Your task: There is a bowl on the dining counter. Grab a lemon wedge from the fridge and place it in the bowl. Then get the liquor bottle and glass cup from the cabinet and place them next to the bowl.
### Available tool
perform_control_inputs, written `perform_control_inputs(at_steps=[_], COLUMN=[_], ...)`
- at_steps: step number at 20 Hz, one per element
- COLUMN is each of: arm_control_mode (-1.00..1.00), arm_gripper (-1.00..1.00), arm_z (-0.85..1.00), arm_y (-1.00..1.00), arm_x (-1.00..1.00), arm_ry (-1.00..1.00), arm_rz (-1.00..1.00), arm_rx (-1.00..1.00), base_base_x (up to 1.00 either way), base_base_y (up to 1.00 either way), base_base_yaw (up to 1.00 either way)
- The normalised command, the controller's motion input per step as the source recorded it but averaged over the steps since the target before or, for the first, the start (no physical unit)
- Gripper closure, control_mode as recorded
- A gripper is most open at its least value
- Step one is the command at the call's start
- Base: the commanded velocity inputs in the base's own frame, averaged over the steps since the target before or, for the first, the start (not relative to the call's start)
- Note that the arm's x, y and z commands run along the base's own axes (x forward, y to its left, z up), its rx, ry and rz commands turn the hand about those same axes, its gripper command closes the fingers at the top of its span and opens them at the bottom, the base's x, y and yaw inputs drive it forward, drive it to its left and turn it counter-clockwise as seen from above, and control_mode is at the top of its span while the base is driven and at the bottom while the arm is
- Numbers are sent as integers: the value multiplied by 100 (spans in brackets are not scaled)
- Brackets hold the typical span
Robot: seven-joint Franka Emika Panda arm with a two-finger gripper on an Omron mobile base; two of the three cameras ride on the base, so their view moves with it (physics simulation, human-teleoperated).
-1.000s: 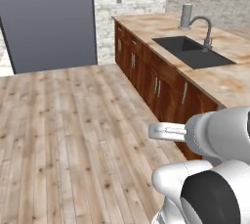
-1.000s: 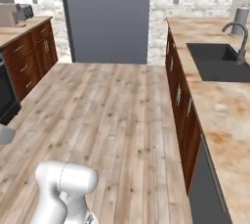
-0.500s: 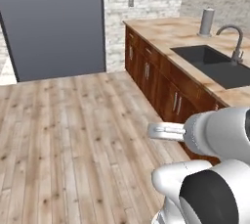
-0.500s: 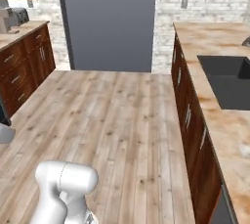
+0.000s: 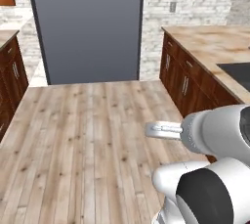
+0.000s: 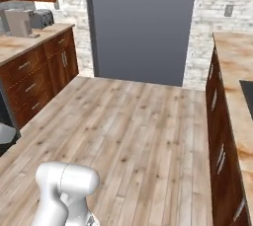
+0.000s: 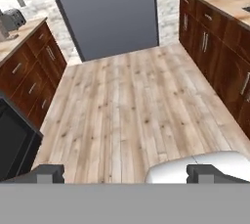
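**Grey door straight ahead, tool wide open and empty**

Counted: one door (image 5: 87, 27), grey, shut, at the far end of the wooden floor (image 5: 88, 140). Two tabletops: one on the right (image 5: 215, 47) over dark wood cabinets, with the corner of a dark sink (image 5: 239, 71) set into it; one on the left (image 6: 24, 47) over dark drawers. Two appliances on the left tabletop: one coffee machine (image 6: 19, 22) and one toaster (image 6: 42, 18), side by side. Two wall outlets on the brick wall right of the grey door.

Tool (image 7: 124, 173): two dark fingertips (image 7: 46, 173) set far apart at the bottom of the hand view, spread fully, nothing between them, touching nothing, above bare floor and facing the grey door.
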Motion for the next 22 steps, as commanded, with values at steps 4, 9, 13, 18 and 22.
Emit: perform_control_inputs(at_steps=[4, 9, 13, 18, 22], arm_control_mode=[100, 100, 100, 100, 100], arm_gripper=[-100, -100, -100, -100, -100], arm_z=[0, 0, 0, 0, 0], arm_y=[0, 0, 0, 0, 0], arm_x=[0, 0, 0, 0, 0], arm_ry=[0, 0, 0, 0, 0], arm_rz=[0, 0, 0, 0, 0], arm_rx=[0, 0, 0, 0, 0], base_base_x=[100, 100, 100, 100, 100], base_base_y=[23, 23, 24, 26, 28], base_base_yaw=[35, 33, 31, 27, 24])
